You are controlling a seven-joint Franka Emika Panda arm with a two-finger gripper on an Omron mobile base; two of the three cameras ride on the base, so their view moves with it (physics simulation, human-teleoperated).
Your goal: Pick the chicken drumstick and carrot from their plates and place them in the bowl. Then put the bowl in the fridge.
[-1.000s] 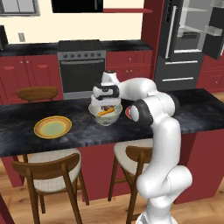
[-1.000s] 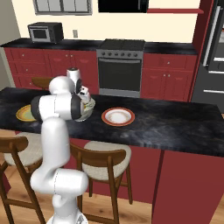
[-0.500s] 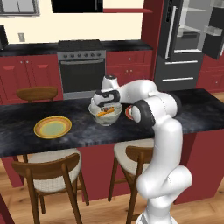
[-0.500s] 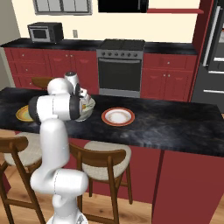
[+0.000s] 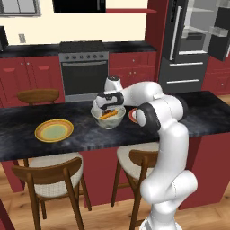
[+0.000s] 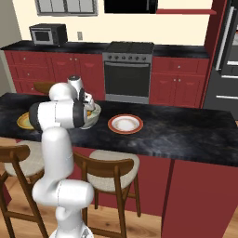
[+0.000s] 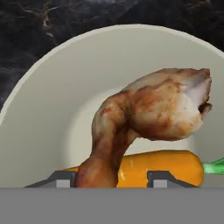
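Since a second ago little has shifted but the claw [image 7: 112, 181] — it hung a touch higher over the bowl then, and now we see it lower at the rim, its jaws parting with the drumstick's narrow end between the two tips. It no longer pinches the bone but has let go.

Largest first: the fridge [image 5: 194, 42] stands at the far side of the kitchen, its upper door swung open already. On the counter [image 6: 186, 132] sit both plates, the yellow plate [image 5: 54, 130] and the red-rimmed plate [image 6: 125, 123], each bare now. Between them the bowl [image 5: 109, 118] holds the chicken drumstick [image 7: 153, 113] lying over the carrot [image 7: 166, 168].

We judge the filling all but done — what remains is lifting the claw, gripping the bowl and carrying it to the fridge.
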